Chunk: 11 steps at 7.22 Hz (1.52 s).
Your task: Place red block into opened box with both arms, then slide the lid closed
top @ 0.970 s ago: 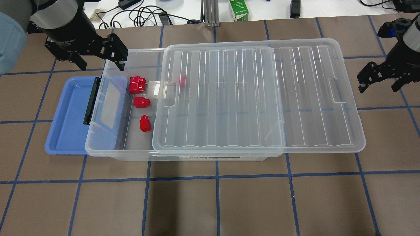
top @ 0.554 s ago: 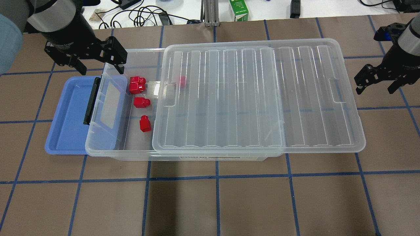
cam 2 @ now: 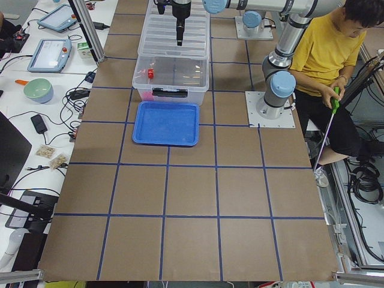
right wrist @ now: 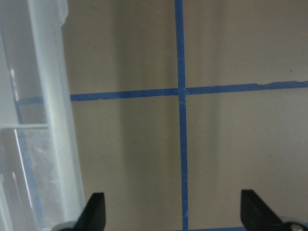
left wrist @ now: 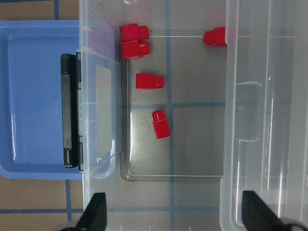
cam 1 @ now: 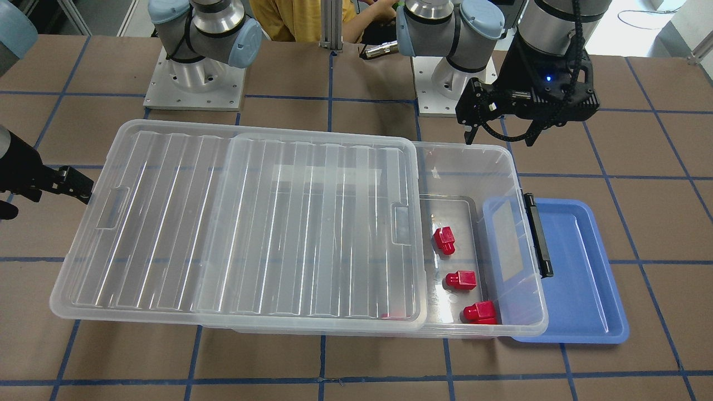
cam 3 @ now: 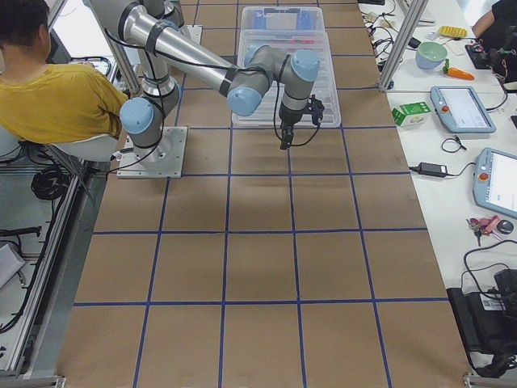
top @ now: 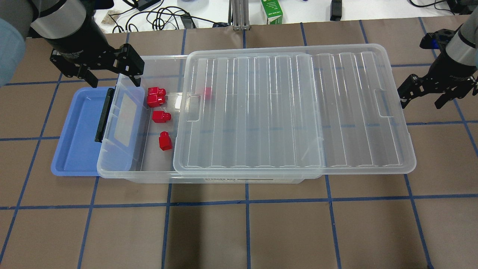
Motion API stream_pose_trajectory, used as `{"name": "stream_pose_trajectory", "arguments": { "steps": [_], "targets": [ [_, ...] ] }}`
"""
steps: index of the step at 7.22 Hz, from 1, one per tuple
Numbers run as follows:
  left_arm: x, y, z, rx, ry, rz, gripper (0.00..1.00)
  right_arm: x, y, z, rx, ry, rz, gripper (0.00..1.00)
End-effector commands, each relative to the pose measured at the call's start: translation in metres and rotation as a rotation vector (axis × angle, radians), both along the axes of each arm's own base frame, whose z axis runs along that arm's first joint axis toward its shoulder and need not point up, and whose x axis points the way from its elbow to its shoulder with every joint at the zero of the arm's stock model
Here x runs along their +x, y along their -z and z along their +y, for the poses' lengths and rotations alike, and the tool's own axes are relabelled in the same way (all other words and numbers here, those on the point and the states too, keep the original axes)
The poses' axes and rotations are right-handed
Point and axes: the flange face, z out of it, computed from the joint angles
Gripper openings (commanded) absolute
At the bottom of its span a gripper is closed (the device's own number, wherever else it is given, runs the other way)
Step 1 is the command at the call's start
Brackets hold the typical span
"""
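While the lid (top: 295,108) rests on the long rims of the box (top: 149,178), it sits offset toward the robot's right. Its right end juts past the box's right end over the worktop (top: 239,231), and its left edge lies well short of the box's left rim. The open strip at that end shows the box floor, where four red blocks (top: 161,116) lie in a loose row. Two are near the far wall and one is in the middle. The fourth is closest to the lid's left edge but apart from it. A further red patch shows through the lid by the far wall; it is another block. The box's left end, with its black latch bar (top: 104,115), overlaps a blue tray (top: 74,149).

The left gripper (top: 114,79) hangs over the far left corner of the box, its fingers (left wrist: 94,214) spread wide and holding nothing. The right gripper (top: 421,102) hangs over the worktop just beyond the lid's right edge, apart from the rim. Its fingers (right wrist: 95,211) are released and empty, with only taped worktop between them.
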Motion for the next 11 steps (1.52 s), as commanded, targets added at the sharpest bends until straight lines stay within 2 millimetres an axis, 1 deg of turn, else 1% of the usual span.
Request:
{"name": "stream_pose_trajectory", "arguments": {
  "steps": [1,2,3,5,7,9,10,11],
  "targets": [
    [0.000,0.000,0.000,-0.001,0.005,0.000,1.00,0.027,0.000,-0.004,-0.001,-0.019,0.004,1.00],
    [0.000,0.000,0.000,-0.001,0.006,0.000,1.00,0.041,0.000,-0.006,-0.003,-0.006,0.009,1.00],
    [0.000,0.000,0.000,-0.001,0.007,0.001,1.00,0.052,0.005,-0.009,0.005,-0.018,0.006,1.00],
    [-0.001,0.000,0.000,-0.001,0.008,0.004,1.00,0.093,0.005,-0.011,-0.002,0.033,-0.004,1.00],
    [-0.001,0.000,-0.001,-0.001,0.008,0.006,1.00,0.120,0.006,-0.009,0.000,0.045,-0.003,1.00],
    [-0.001,0.001,-0.001,0.000,0.008,0.004,1.00,0.155,0.014,-0.011,0.013,0.047,-0.013,1.00],
    [0.000,0.001,-0.001,0.000,0.007,0.003,1.00,0.164,0.016,-0.011,0.007,0.036,-0.012,1.00],
    [-0.001,0.001,-0.001,0.000,0.008,0.003,1.00,0.165,0.016,-0.011,0.007,0.040,-0.011,1.00]
  ]
}}
